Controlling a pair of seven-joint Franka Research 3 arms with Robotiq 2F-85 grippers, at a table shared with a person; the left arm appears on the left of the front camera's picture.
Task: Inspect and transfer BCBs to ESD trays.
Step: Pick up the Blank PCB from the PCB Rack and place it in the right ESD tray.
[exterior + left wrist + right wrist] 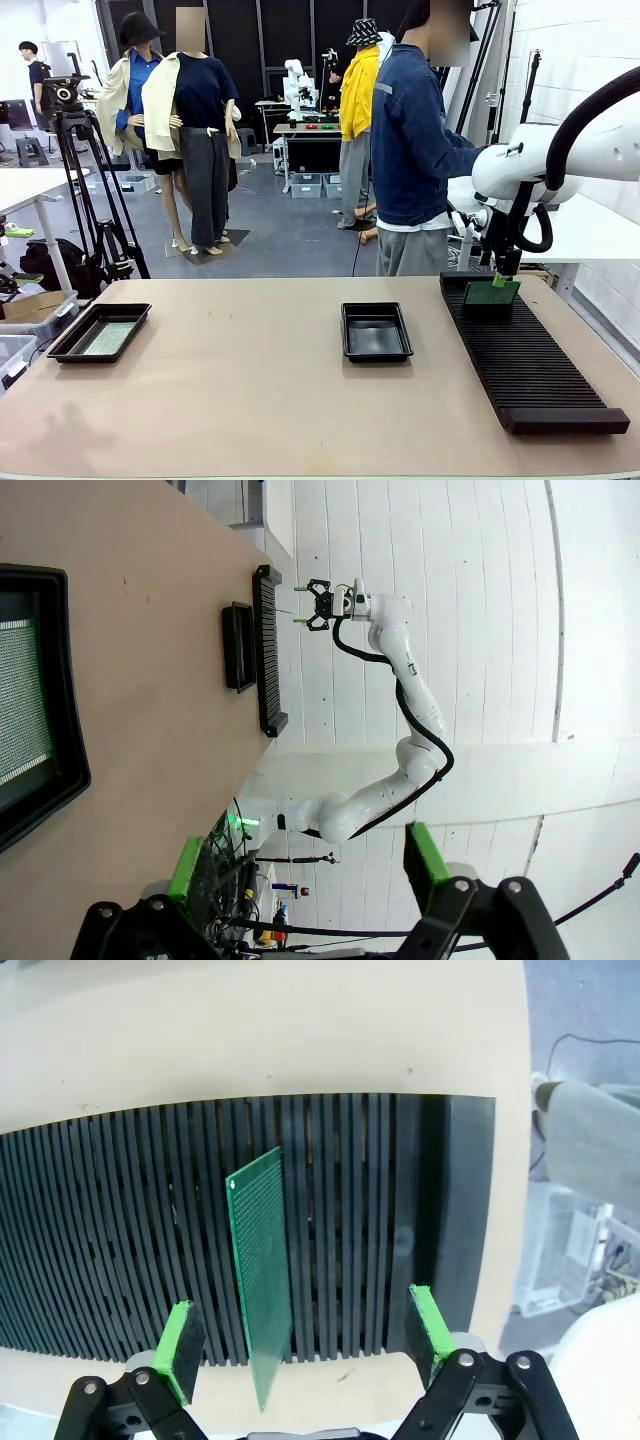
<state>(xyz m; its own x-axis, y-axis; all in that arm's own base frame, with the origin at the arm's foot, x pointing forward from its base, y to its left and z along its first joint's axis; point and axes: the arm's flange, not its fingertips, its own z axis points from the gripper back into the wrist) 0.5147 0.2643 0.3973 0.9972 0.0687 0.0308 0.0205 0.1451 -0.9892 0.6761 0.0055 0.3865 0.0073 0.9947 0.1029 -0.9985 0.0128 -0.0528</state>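
On the right side of the bench: a long black plastic rack with many thin slots (530, 365) lies on the tan wooden bench (230, 400), running from near to far
Standing board: one thin flat green circuit board with tiny holes (258, 1270) stands up on its edge in a slot near the far end of the rack
Right tool: the right tool (305, 1332) hangs just over the standing board with its jaws wide open; one green pad is on each side of the board and both are apart from it, so it holds nothing
Left tray: a shallow shiny black tray with a raised rim (62, 347) sits at the left edge of the bench, well apart from the rack
Lying board: a second thin green circuit board (105, 338) lies flat on the floor of the left tray
Middle tray: a second shiny black tray of the same kind (376, 358) sits near the middle of the bench, just left of the rack and not touching it
Left tool: the left tool (305, 860) is up in the air with its jaws wide open and nothing between its green pads; the left tray is off to one side of it
Person: a person in a blue denim jacket (410, 150) stands at the far side of the bench, turned sideways
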